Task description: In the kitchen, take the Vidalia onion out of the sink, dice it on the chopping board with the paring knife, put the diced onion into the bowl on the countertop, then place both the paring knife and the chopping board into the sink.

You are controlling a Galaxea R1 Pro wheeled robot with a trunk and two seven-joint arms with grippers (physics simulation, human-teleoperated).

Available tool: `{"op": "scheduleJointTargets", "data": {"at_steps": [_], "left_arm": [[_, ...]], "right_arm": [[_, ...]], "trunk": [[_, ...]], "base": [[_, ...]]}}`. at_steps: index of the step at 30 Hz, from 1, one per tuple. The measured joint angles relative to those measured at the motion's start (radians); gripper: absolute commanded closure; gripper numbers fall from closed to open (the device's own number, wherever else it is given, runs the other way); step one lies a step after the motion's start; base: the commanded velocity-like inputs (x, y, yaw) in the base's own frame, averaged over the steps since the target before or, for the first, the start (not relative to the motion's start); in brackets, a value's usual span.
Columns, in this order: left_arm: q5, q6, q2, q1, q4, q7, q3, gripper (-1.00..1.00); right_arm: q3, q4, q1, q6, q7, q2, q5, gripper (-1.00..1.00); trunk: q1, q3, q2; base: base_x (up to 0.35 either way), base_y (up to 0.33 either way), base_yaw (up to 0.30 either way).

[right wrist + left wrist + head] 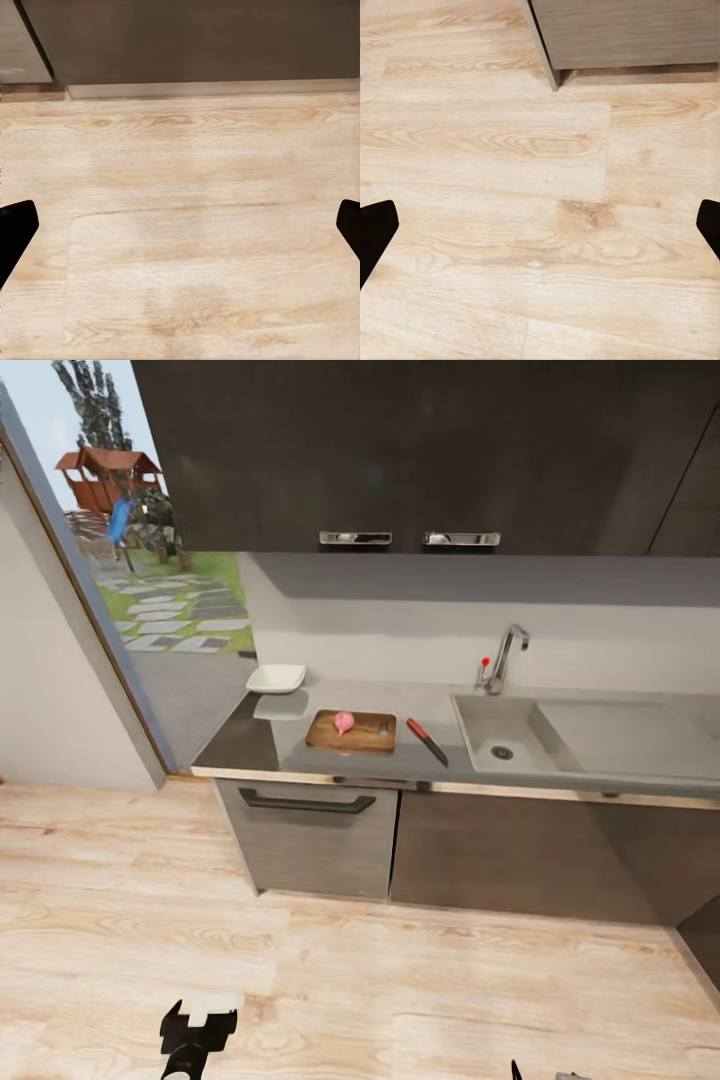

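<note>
You see a smooth, slightly glossy grey countertop (420, 705), on it a grained dark-brown wooden chopping board (352, 732), beside a matt grey metal sink (500, 735) with a shiny chrome tap (505, 655).

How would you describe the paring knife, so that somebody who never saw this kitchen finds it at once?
Start at the sink with its chrome tap, set into the grey countertop. On the bare worktop between the basin and the brown chopping board lies the paring knife, at a slant. It is the one slim thing there, with a red handle and dark pointed blade.
</note>
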Motion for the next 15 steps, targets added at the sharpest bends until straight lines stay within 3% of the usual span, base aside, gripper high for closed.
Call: {"op": "scheduleJointTargets", "data": {"at_steps": [15], "left_arm": [[0.000, 0.000, -0.001, 0.001, 0.000, 0.000, -0.001, -1.00]], "right_arm": [[0.000, 0.000, 0.000, 0.000, 0.000, 0.001, 0.000, -1.00]], "trunk": [[0.000, 0.024, 0.000]], "base": [[0.000, 0.000, 0.000]]}}
